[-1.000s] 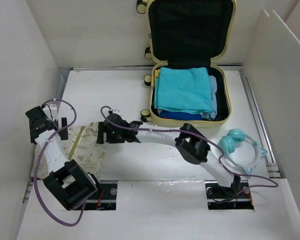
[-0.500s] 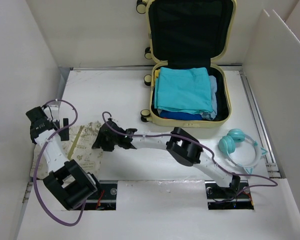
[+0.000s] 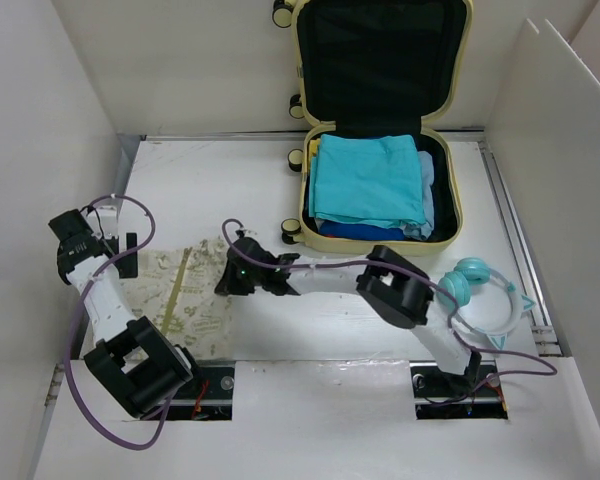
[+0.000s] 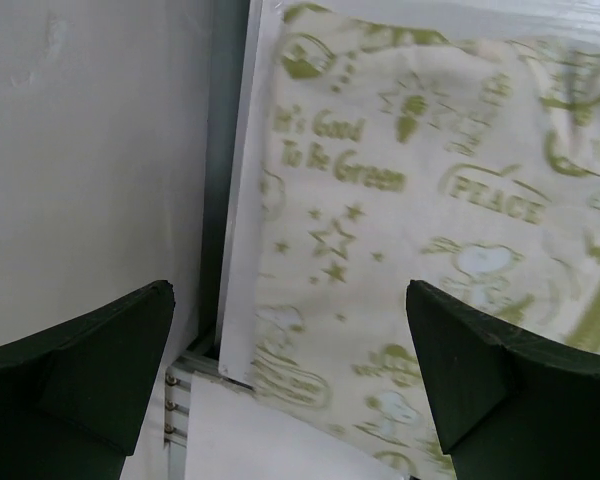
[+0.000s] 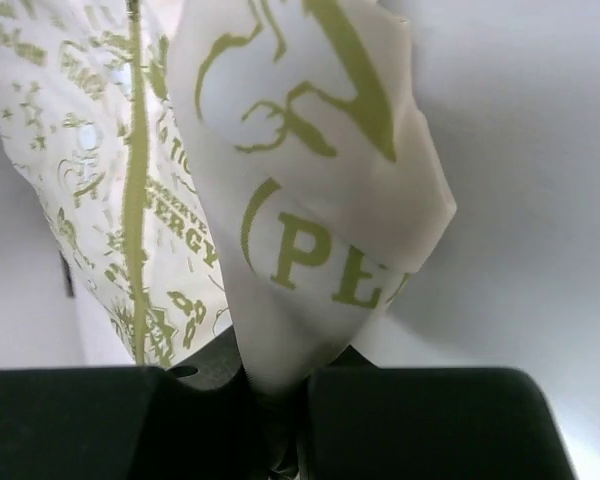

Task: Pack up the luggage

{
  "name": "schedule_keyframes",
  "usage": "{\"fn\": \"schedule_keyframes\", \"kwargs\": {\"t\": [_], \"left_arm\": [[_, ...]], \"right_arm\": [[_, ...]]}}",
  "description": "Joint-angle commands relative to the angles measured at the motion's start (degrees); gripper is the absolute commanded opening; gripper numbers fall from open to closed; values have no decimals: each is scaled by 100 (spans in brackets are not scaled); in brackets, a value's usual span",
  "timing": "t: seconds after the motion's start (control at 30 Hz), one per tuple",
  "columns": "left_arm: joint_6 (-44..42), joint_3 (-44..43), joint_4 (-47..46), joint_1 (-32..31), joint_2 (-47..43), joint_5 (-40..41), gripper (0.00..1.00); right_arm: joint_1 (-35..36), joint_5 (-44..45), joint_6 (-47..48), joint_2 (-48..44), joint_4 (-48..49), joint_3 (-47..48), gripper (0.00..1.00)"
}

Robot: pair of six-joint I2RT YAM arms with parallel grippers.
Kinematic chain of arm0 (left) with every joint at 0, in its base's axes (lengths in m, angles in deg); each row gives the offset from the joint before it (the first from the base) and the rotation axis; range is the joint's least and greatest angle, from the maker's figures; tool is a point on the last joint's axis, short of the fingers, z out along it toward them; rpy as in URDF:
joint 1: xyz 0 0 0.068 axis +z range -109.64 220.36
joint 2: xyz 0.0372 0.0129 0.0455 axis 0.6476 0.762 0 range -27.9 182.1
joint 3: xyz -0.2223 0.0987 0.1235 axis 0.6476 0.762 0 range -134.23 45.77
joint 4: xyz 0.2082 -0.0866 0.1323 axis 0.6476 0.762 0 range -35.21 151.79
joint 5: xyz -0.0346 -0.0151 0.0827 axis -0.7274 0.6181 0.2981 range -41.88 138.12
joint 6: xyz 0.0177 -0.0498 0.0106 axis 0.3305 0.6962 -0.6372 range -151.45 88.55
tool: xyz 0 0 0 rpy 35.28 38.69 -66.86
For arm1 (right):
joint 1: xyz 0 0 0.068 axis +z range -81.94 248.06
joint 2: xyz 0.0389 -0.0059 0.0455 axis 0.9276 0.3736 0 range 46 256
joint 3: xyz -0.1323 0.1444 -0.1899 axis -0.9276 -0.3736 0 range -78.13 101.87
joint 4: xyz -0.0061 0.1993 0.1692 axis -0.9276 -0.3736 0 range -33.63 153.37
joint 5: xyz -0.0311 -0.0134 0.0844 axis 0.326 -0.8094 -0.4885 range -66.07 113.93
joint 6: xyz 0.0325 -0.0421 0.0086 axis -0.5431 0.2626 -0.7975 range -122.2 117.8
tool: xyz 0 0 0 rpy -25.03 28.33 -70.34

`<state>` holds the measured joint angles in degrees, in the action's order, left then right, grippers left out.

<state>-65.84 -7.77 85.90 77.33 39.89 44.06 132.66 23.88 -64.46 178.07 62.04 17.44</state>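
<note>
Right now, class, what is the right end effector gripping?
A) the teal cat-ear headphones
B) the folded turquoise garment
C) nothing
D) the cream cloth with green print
D: the right wrist view shows the cream cloth with green print bunched up between the closed fingers of the right end effector.

White tabletop [image 3: 220,190], tall white side panels [image 3: 40,130] left and right — metal rail [image 3: 510,230] along the right edge, even light.
</note>
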Motion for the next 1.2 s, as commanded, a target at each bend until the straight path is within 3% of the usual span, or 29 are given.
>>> {"fn": "schedule_keyframes", "kwargs": {"t": [0.0, 0.17, 0.3, 0.33, 0.37, 0.4, 0.43, 0.5, 0.57, 0.7, 0.73, 0.83, 1.0, 1.17], "left_arm": [[-129, -227, 18, 3, -3, -175, 100], [-129, -166, 18, 3, -3, -227, 100], [-129, -166, 18, 3, -3, -280, 100], [-190, -166, 78, 3, -3, -280, 100], [-191, -166, 79, 3, -55, -280, 100], [-191, -105, 79, 3, -55, -280, 100], [-243, -104, 131, 3, -55, -332, 100], [-243, -104, 132, 3, -108, -333, 100], [-243, -43, 132, 3, -108, -333, 100], [-243, -43, 132, 3, -108, -333, 100], [-243, -43, 132, 3, -108, -333, 100], [-243, -43, 132, 3, -108, -333, 100], [-243, -43, 79, 3, -108, -333, 100], [-243, 10, -35, 3, -108, -333, 100]], "right_arm": [[-245, 262, 1110, -1155, -369, -765, 0], [-325, -266, 1348, -1579, -308, -1830, 0], [-378, -478, 1147, -1282, -237, -1884, 0], [-378, -626, 1085, -1228, -237, -1884, 4], [-447, -627, 1015, -1228, -237, -1884, 19], [-448, -732, 884, -1149, -237, -1954, 56], [-500, -733, 830, -1061, -237, -1954, 65], [-501, -786, 768, -991, -159, -1867, 73], [-501, -969, 610, -815, -18, -1762, 73], [-501, -1023, 250, -437, 290, -1533, 55], [-501, -1023, 162, -367, 290, -1533, 37], [-553, -1023, -154, -182, 448, -1533, 0], [-554, -1076, 398, -532, 827, -1472, 0], [-606, -987, 1303, -946, 90, -612, 0]]}}
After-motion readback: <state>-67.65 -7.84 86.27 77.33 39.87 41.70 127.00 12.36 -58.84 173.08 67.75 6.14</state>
